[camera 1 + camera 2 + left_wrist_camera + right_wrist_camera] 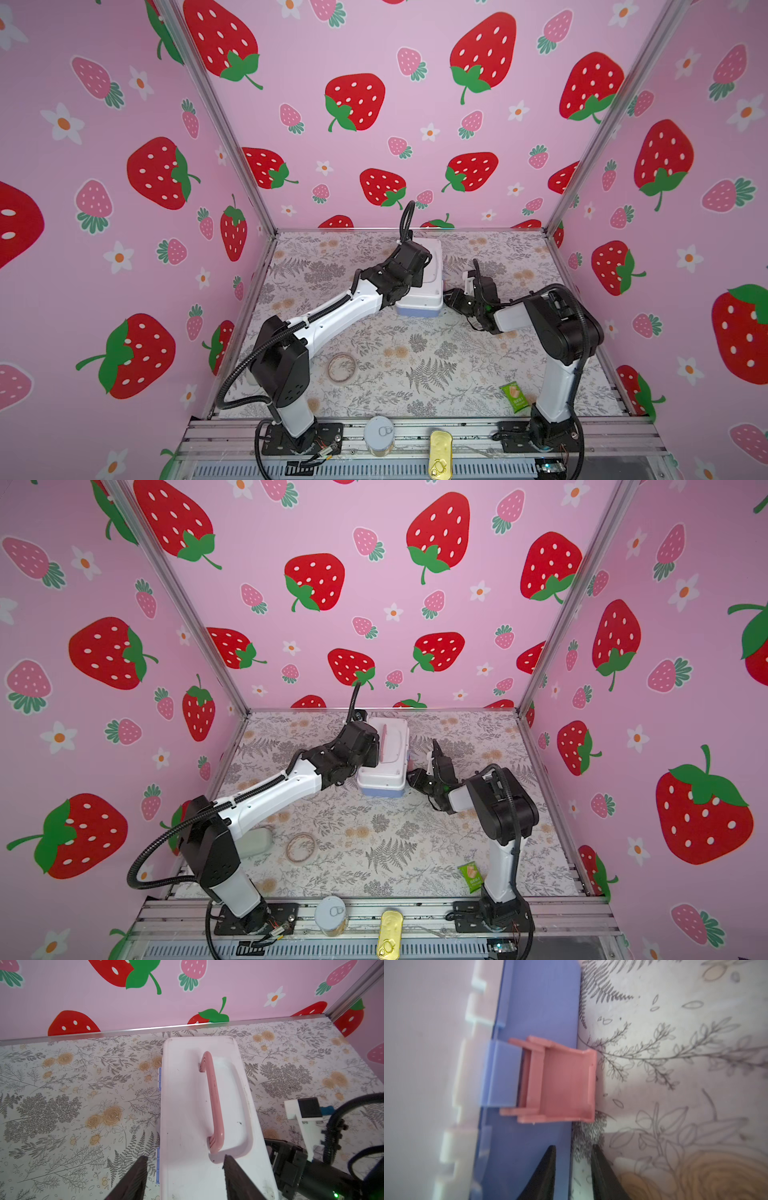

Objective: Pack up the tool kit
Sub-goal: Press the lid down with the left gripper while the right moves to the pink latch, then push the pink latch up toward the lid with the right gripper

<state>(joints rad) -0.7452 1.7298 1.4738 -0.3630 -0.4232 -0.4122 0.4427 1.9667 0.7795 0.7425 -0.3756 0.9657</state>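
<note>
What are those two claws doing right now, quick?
Left gripper: open, holding nothing, above the white lid.
Right gripper: slightly open, holding nothing, near the pink latch.

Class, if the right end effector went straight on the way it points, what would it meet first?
The right end effector would most likely meet the pink latch first, where it sticks out from the blue base. Depth is unclear.

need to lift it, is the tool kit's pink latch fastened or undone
Undone: the pink latch sticks out from the blue base, not clipped onto the white lid.
</note>
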